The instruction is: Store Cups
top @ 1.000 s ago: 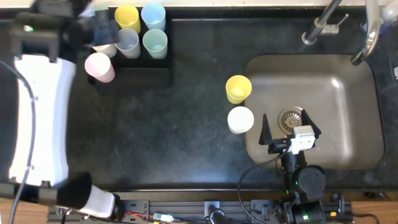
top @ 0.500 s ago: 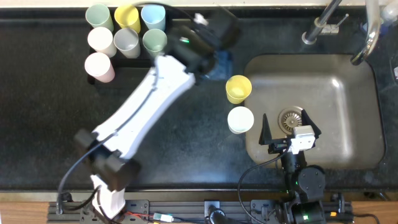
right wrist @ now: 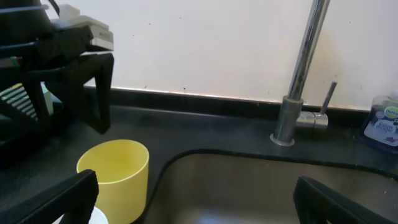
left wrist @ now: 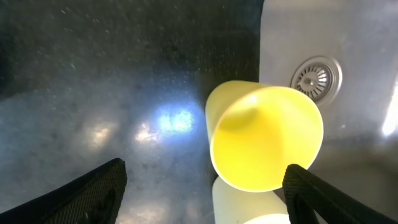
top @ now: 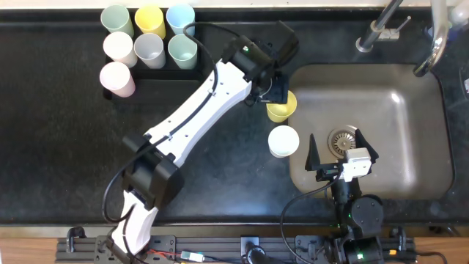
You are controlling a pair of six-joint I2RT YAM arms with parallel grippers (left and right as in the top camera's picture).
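one yellow cup (left wrist: 266, 143) stands upright below and between the widely spread left jaws.

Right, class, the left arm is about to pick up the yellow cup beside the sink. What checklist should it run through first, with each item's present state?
1. Left jaws open: ok.
2. Yellow cup upright and empty: ok.
3. Yellow cup centred between the left jaws: not ok, it sits toward one side.
4. White cup clear of the grasp: cannot tell, it stands close beside the yellow cup.
5. Free space in the cup rack: ok, there is a bare patch next to the pink cup.
6. Right jaws out of the way: ok, open over the sink.
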